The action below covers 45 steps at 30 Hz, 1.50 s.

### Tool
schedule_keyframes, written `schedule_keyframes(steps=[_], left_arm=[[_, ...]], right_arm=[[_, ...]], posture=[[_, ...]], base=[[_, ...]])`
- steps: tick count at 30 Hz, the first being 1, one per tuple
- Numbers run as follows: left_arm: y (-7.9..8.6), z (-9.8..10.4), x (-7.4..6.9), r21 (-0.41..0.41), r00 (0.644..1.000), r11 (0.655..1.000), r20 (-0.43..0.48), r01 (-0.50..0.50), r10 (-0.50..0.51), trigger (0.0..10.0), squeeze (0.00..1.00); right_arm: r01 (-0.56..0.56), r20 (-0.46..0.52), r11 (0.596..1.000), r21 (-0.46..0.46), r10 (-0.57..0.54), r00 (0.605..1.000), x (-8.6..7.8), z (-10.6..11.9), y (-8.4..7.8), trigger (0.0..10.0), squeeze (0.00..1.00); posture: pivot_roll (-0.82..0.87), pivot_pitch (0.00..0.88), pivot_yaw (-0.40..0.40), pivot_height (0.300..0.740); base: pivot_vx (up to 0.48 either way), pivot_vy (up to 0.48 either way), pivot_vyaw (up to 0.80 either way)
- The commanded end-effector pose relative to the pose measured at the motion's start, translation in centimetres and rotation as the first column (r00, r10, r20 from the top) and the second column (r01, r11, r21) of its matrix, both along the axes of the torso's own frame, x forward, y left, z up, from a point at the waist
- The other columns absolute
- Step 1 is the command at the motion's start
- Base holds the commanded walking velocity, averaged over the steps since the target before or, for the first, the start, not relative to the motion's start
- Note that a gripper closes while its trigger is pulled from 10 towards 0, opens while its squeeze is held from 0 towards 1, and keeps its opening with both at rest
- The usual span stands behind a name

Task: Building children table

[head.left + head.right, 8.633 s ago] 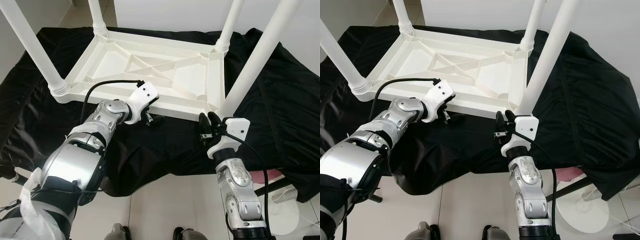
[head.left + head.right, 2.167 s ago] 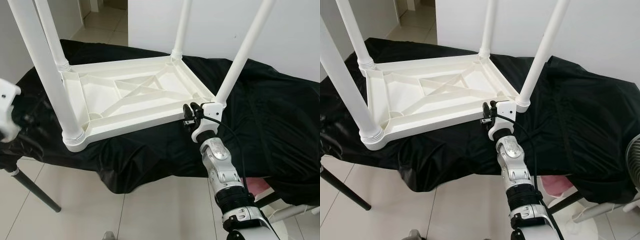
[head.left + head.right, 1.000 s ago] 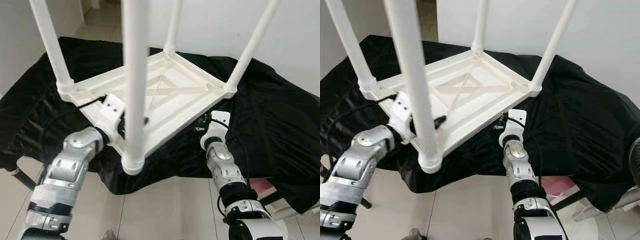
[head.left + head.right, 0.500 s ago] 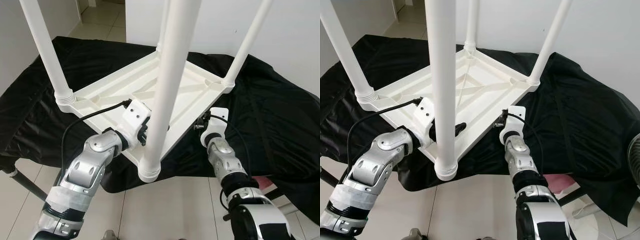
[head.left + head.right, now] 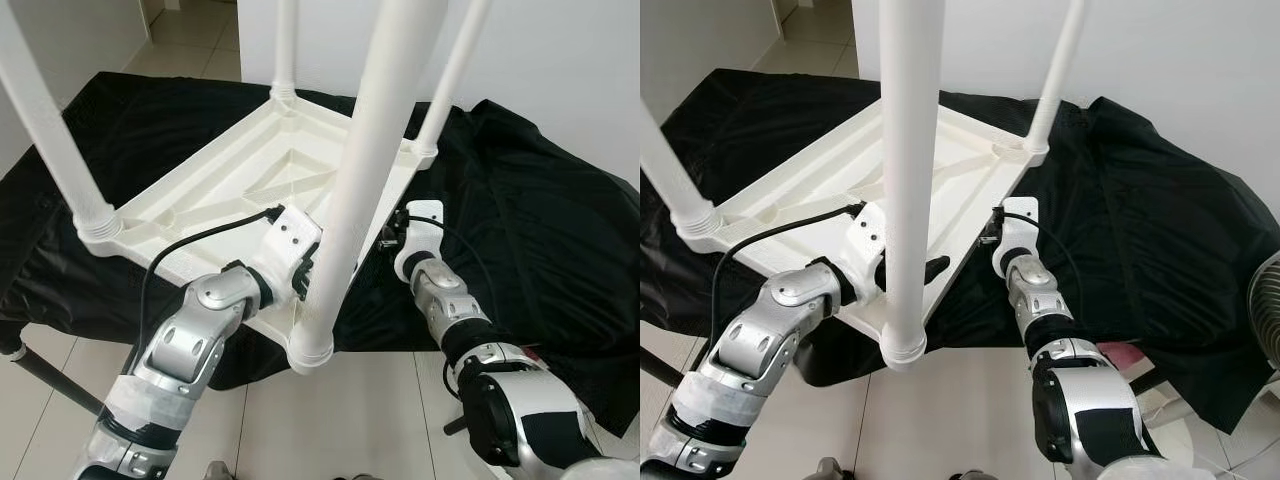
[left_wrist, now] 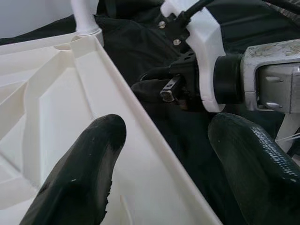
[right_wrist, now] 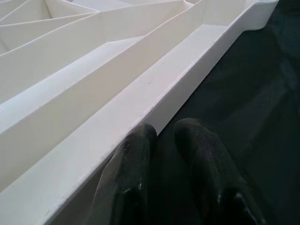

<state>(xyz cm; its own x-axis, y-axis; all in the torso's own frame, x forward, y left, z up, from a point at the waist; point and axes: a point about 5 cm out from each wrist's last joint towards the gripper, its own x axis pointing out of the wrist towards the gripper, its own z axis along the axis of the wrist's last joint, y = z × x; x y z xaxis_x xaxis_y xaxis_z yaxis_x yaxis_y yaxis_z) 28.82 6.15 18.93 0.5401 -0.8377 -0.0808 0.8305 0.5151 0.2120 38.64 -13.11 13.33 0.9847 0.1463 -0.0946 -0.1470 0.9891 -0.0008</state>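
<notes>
Here the white plastic children's table (image 5: 270, 185) lies upside down on a black cloth (image 5: 540, 230), its ribbed, cross-braced underside facing up and its four round legs (image 5: 375, 150) rising toward the camera, with the long axis running from the near left corner to the far right one. The left gripper (image 5: 305, 275) sits at the right-hand long edge beside the closest leg, and its wrist view shows the fingers (image 6: 77, 173) spread wide astride that rim. The right gripper (image 5: 393, 240) is at the right-hand long edge; its wrist view shows the two fingertips (image 7: 136, 164) nearly together, grasping nothing, against the rim's outer wall.
</notes>
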Motion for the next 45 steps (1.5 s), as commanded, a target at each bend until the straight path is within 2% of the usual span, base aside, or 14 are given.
schedule_keyframes(steps=[1, 8, 14, 17, 23, 27, 28, 29, 30, 31, 35, 37, 44, 45], left_arm=[[-0.6, 0.1, -0.2, 0.012, 1.0, 1.0, 0.014, 0.016, -0.016, 10.0, 0.0], [2.2, 0.6, 1.6, 0.019, 0.989, 0.99, 0.061, -0.137, 0.136, 10.0, 0.0], [4.1, 1.0, 2.5, 0.014, 0.976, 0.978, 0.071, -0.208, 0.207, 10.0, 0.0], [6.4, 1.2, 3.2, 0.029, 0.961, 0.963, 0.084, -0.267, 0.264, 10.0, 0.0], [8.1, 1.3, 3.3, 0.056, 0.958, 0.959, 0.087, -0.278, 0.272, 10.0, 0.0], [8.6, 1.1, 3.4, 0.073, 0.961, 0.96, 0.08, -0.271, 0.265, 10.0, 0.0], [8.5, 1.0, 3.4, 0.071, 0.962, 0.961, 0.073, -0.268, 0.263, 10.0, 0.0], [8.4, 0.9, 3.4, 0.062, 0.964, 0.963, 0.058, -0.264, 0.26, 10.0, 0.0], [8.4, 0.9, 3.4, 0.062, 0.964, 0.963, 0.058, -0.264, 0.26, 10.0, 0.0], [8.3, 0.8, 3.3, 0.06, 0.965, 0.963, 0.055, -0.261, 0.258, 10.0, 0.0], [8.6, 0.5, 3.1, 0.064, 0.963, 0.961, 0.051, -0.269, 0.266, 10.0, 0.0], [9.3, 0.1, 2.9, 0.073, 0.958, 0.955, 0.042, -0.287, 0.284, 10.0, 0.0], [9.8, 0.0, 2.6, 0.085, 0.96, 0.957, 0.051, -0.278, 0.275, 10.0, 0.0], [10.0, 0.0, 2.5, 0.095, 0.961, 0.957, 0.06, -0.273, 0.268, 10.0, 0.0]], right_arm=[[-0.011, 0.06, 1.0, -0.013, 0.012, 0.998, 0.3, 1.1, 0.3, 10.0, 0.0], [0.094, 0.159, 0.996, -0.009, -0.091, 0.983, -0.9, 0.7, -3.2, 10.0, 0.0], [0.107, 0.218, 0.994, 0.03, -0.111, 0.97, -1.8, 0.8, -4.7, 10.0, 0.0], [0.087, 0.302, 0.995, 0.057, -0.1, 0.948, -3.4, 1.4, -6.0, 10.0, 0.0], [0.043, 0.358, 0.997, 0.067, -0.064, 0.931, -5.0, 1.8, -6.4, 10.0, 0.0], [-0.018, 0.375, 0.997, 0.078, -0.013, 0.927, -5.9, 1.7, -5.4, 10.0, 0.0], [-0.059, 0.378, 0.995, 0.085, 0.023, 0.926, -6.1, 1.7, -4.6, 10.0, 0.09], [-0.088, 0.38, 0.993, 0.084, 0.049, 0.924, -6.4, 1.7, -4.1, 10.0, 0.57], [-0.088, 0.38, 0.993, 0.084, 0.049, 0.924, -6.4, 1.7, -4.1, 10.0, 0.57], [-0.11, 0.382, 0.99, 0.085, 0.07, 0.921, -6.5, 1.8, -3.8, 10.0, 1.0], [-0.176, 0.389, 0.98, 0.088, 0.129, 0.912, -7.3, 2.1, -3.7, 10.0, 1.0], [-0.271, 0.383, 0.96, 0.068, 0.226, 0.895, -8.6, 2.6, -4.0, 10.0, 1.0], [-0.363, 0.358, 0.932, 0.005, 0.337, 0.871, -9.9, 3.1, -4.5, 10.0, 1.0], [-0.41, 0.338, 0.912, -0.015, 0.391, 0.856, -10.4, 3.3, -4.6, 10.0, 0.0]], posture=[[0.09, 0.06, -0.07, 0.74], [0.08, 0.057, -0.082, 0.74], [0.06, 0.058, -0.082, 0.74], [0.04, 0.056, -0.072, 0.74], [0.03, 0.054, -0.065, 0.74], [0.02, 0.051, -0.059, 0.74], [0.02, 0.051, -0.059, 0.74], [0.02, 0.051, -0.059, 0.74], [0.02, 0.051, -0.059, 0.74], [0.02, 0.051, -0.059, 0.74], [0.02, 0.051, -0.059, 0.74], [0.02, 0.05, -0.06, 0.74], [0.02, 0.046, -0.062, 0.74], [0.02, 0.046, -0.062, 0.74]], base=[[0.0, 0.0, 0.0], [0.0, 0.0, 0.0], [0.0, 0.0, 0.0], [0.0, 0.0, 0.0], [0.0, 0.0, 0.0], [0.0, 0.0, 0.0], [0.0, 0.0, 0.0], [0.0, 0.0, 0.0], [0.0, 0.0, 0.0], [0.0, 0.0, 0.0], [0.0, 0.0, 0.0], [0.0, 0.0, 0.0], [0.0, 0.0, 0.0], [0.0, 0.0, 0.0]])
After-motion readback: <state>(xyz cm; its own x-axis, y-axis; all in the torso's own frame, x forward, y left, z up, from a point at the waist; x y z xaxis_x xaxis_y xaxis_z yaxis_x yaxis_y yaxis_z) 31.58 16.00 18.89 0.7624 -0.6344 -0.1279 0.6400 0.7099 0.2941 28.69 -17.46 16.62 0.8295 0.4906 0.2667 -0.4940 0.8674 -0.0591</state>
